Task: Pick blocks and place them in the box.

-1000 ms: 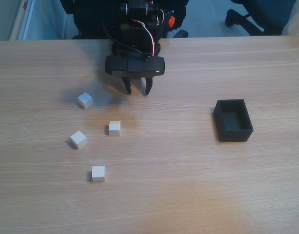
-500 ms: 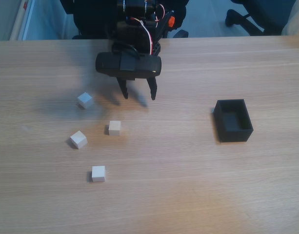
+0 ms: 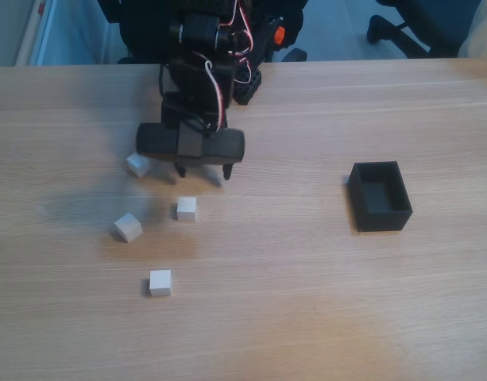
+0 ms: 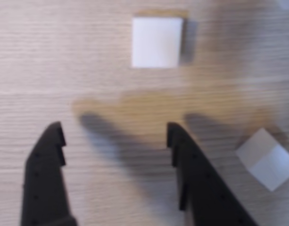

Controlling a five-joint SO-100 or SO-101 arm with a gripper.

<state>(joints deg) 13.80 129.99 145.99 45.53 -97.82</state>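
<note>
block [image 4: 156,42] just ahead of hand [image 4: 113,133]

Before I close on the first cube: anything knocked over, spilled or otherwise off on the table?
Nothing stands out. In the fixed view four white blocks lie apart on the table, untouched. The black box sits upright and empty at right. The gripper is open, holding nothing.

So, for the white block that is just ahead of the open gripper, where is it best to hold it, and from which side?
Probably from straight above, closing on two opposite vertical faces. In the wrist view the block lies square to the camera, its side faces roughly parallel to the fingers. The open gripper looks wider than the cube. It stands apart from the neighbouring block, so nothing crowds the sides.
</note>
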